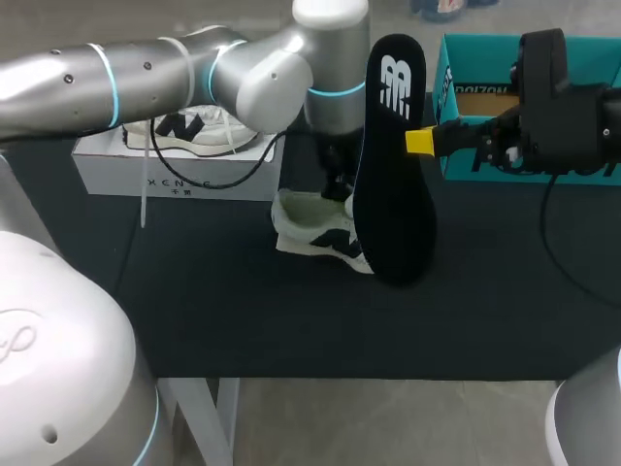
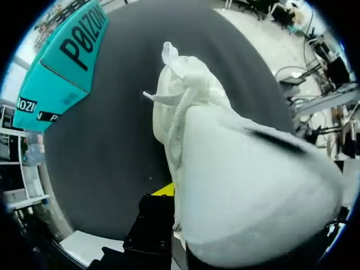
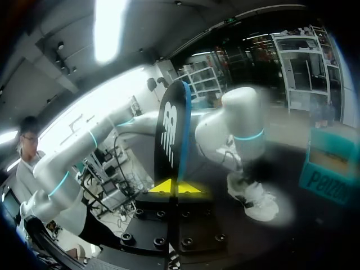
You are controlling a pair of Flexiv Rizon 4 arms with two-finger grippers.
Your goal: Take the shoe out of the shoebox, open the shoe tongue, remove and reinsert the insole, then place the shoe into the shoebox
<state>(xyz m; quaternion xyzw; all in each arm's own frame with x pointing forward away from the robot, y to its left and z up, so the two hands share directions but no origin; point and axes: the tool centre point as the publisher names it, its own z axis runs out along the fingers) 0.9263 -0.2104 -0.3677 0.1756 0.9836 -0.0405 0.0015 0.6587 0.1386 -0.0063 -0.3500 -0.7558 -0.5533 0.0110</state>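
A pale white-green shoe [image 1: 315, 231] lies on the black table, just in front of the middle. My left gripper [image 1: 336, 190] comes down on it from above. In the left wrist view the shoe [image 2: 242, 185] fills the space ahead of that gripper [image 2: 172, 194]; one yellow fingertip [image 2: 163, 189] shows against the shoe's side and the other is hidden behind it. My right gripper [image 1: 419, 142] is shut on the edge of the black insole [image 1: 393, 165], which stands upright above the shoe. In the right wrist view the insole [image 3: 171, 129] rises from between that gripper's tips [image 3: 177, 187].
The teal shoebox [image 1: 456, 107] stands open at the back right, behind my right arm. At the back left a white box [image 1: 175, 177] carries a second shoe [image 1: 189, 131]. Bare black tabletop [image 1: 243, 311] stretches along the front.
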